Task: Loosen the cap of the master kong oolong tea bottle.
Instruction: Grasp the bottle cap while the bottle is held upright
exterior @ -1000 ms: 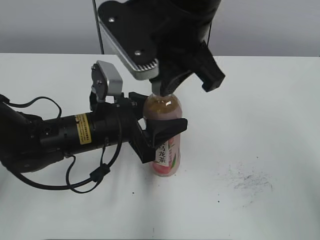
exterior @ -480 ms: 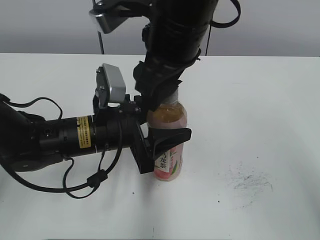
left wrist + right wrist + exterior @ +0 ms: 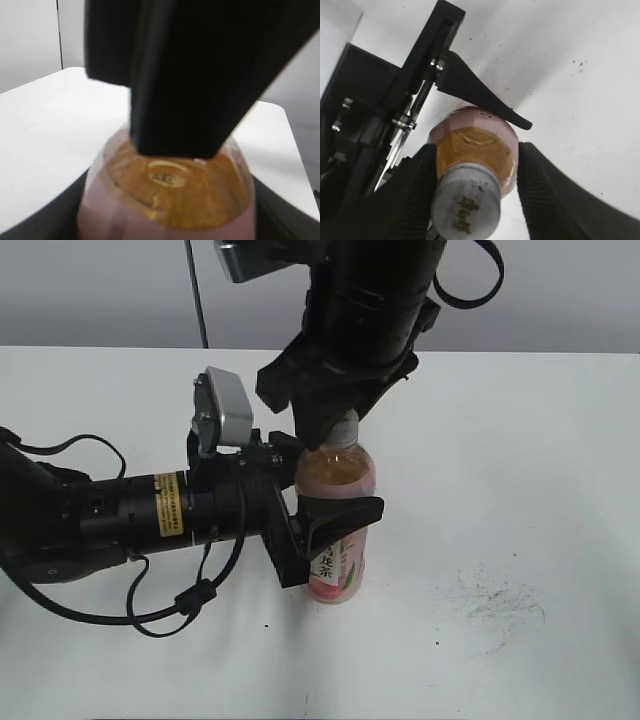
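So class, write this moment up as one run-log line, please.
left claw: shut on bottle, upright on table | right claw: open, fingers flank cap | cap: on bottle

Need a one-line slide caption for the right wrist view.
Right pincer straddles the cap while the left pincer clamps the tea bottle.

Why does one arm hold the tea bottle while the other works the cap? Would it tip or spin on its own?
Probably. The bottle is slim and tall, so likely tippy. Nearly full of tea, it looks heavy for its size. Its smooth body could spin, so the left gripper clamps it while the right gripper straddles the cap.
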Motion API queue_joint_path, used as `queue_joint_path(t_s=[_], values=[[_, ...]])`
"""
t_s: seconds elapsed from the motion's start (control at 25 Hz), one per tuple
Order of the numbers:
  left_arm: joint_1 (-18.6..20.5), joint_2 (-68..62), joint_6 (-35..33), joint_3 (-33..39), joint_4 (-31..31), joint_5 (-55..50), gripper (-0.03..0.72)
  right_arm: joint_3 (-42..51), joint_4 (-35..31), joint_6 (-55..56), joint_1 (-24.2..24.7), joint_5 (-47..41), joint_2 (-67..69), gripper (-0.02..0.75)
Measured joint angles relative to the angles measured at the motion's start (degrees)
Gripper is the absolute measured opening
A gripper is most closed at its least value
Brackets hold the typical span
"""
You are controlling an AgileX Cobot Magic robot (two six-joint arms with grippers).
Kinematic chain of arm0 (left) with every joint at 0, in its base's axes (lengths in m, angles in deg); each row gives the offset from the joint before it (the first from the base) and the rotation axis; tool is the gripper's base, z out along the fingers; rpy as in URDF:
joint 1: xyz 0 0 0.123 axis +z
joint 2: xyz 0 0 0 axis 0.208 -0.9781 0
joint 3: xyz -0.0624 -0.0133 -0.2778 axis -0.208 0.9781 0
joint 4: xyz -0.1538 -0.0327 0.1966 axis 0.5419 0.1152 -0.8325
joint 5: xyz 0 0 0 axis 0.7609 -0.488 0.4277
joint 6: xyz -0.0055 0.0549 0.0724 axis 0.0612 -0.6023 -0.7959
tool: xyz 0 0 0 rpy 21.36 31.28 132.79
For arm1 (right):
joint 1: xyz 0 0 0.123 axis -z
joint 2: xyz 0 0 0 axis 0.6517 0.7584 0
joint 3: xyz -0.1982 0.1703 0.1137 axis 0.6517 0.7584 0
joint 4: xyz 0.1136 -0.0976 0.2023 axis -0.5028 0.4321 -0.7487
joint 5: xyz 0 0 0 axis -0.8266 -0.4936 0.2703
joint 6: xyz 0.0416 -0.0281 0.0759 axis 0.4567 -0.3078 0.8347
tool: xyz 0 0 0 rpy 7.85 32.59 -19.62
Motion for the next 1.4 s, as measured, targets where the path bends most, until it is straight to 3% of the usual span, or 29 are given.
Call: queue_joint_path(t_s=[0.56, 0.84, 1.4], values=[[-0.2, 0.0, -0.08, 0.0, -0.35, 0.09, 0.448, 2.81, -0.29, -0.51, 0.07, 0.88, -2.17, 0.377], [-0.2, 0.0, -0.08, 0.0, -0.42, 0.12, 0.448, 2.81, 0.48, -0.79, 0.18, 0.88, -2.51, 0.456], [-0.2, 0.0, -0.04, 0.0, -0.53, 0.17, 0.448, 4.05, 0.37, -1.37, 0.18, 0.69, -4.57, 0.463]])
